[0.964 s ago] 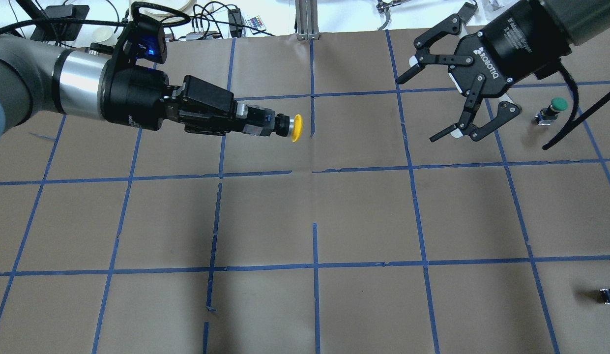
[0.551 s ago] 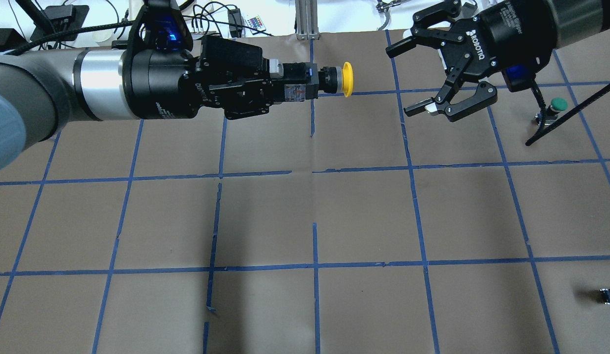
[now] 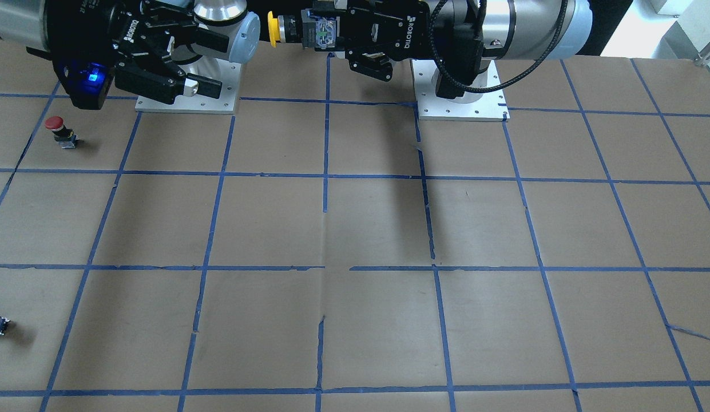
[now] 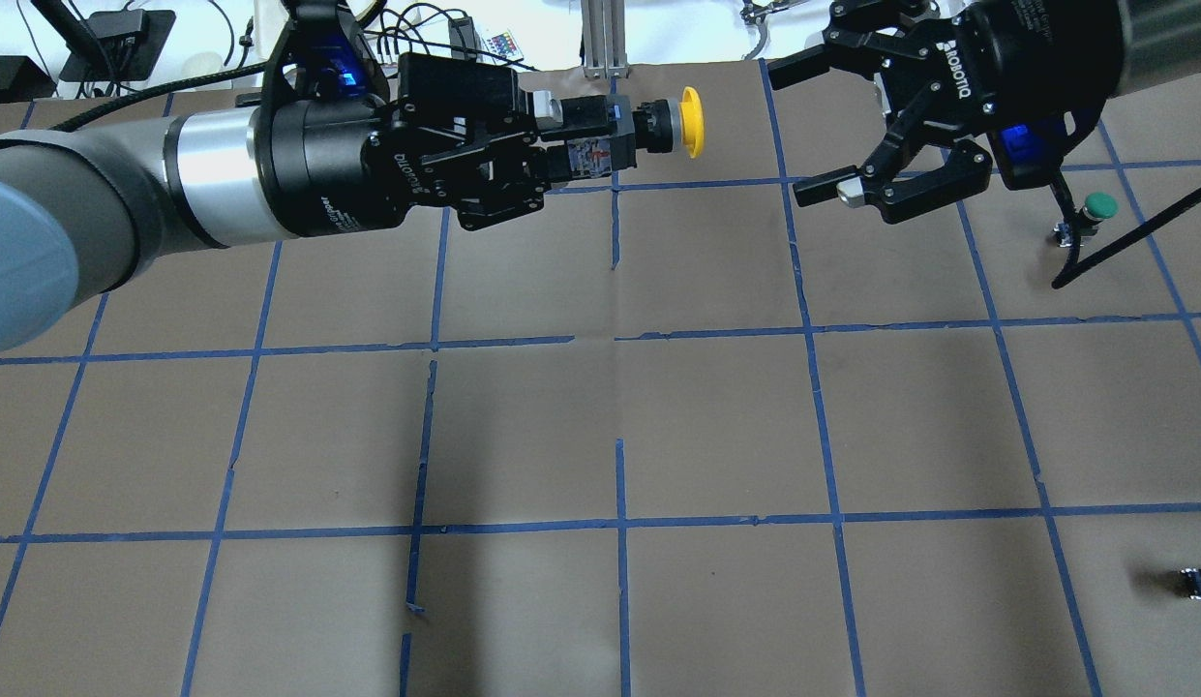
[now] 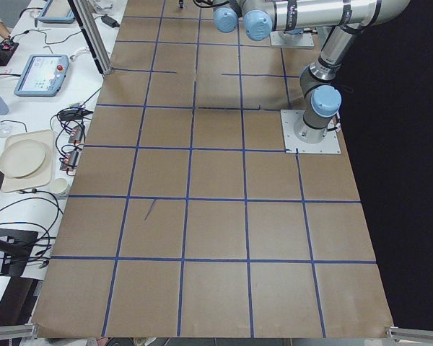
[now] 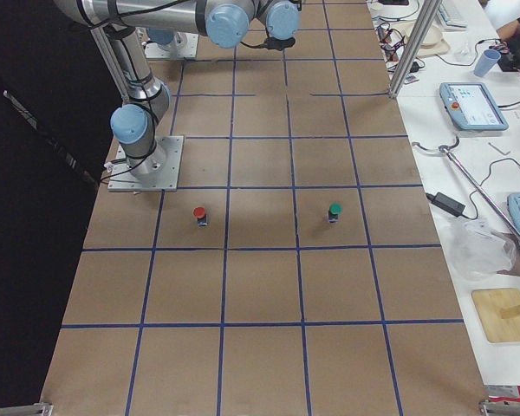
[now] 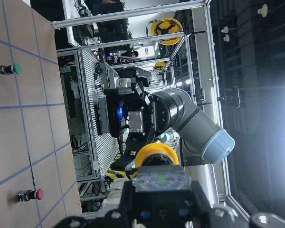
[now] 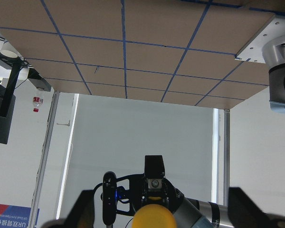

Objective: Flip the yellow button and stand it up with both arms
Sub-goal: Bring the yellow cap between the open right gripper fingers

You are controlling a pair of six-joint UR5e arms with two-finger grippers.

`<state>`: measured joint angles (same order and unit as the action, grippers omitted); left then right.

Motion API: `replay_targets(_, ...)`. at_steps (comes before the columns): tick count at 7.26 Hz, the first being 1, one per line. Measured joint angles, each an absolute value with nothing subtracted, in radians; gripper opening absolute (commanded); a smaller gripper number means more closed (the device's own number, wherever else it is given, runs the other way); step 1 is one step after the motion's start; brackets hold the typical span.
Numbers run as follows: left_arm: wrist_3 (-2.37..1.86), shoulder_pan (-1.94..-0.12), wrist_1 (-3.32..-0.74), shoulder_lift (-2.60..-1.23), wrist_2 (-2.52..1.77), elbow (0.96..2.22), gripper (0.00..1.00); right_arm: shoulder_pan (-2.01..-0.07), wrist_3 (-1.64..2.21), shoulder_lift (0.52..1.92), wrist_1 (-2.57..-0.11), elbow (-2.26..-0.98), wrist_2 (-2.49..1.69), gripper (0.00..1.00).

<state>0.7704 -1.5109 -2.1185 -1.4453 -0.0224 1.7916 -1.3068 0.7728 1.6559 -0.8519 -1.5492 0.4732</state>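
Observation:
My left gripper (image 4: 566,145) is shut on the black-and-grey body of the yellow button (image 4: 690,122) and holds it level, high above the table's far middle. The yellow cap points at my right gripper (image 4: 809,131). That gripper is open and empty, facing the cap with a gap between them. In the front-facing view the button's cap (image 3: 272,27) sits between the left gripper (image 3: 332,31) and the right gripper (image 3: 213,64). The cap fills the bottom middle of the left wrist view (image 7: 156,154) and of the right wrist view (image 8: 154,216).
A green-capped button (image 4: 1098,206) stands on the table under the right arm. A red-capped button (image 3: 55,123) stands near the right arm's base. The red-capped button's dark body shows at the near right edge. Blue tape lines grid the brown table (image 4: 619,426).
The left gripper carried the yellow button up and toward the far right, nearer the right gripper. The right gripper rose and turned its open jaws to face the cap.

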Motion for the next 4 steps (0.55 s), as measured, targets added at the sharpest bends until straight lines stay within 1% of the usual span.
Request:
replay_targets(2, 0.75, -1.511, -2.09, -1.441, 0.022, 1.762, 0.07, -1.322, 0.775, 1.681, -0.825, -1.551, 0.435, 1.0)
replay_targets(4, 0.701, -1.511, -2.085, -1.441, 0.028, 1.749, 0.06, -1.361, 0.783, 1.678, -0.828, -1.545, 0.405, 1.0)
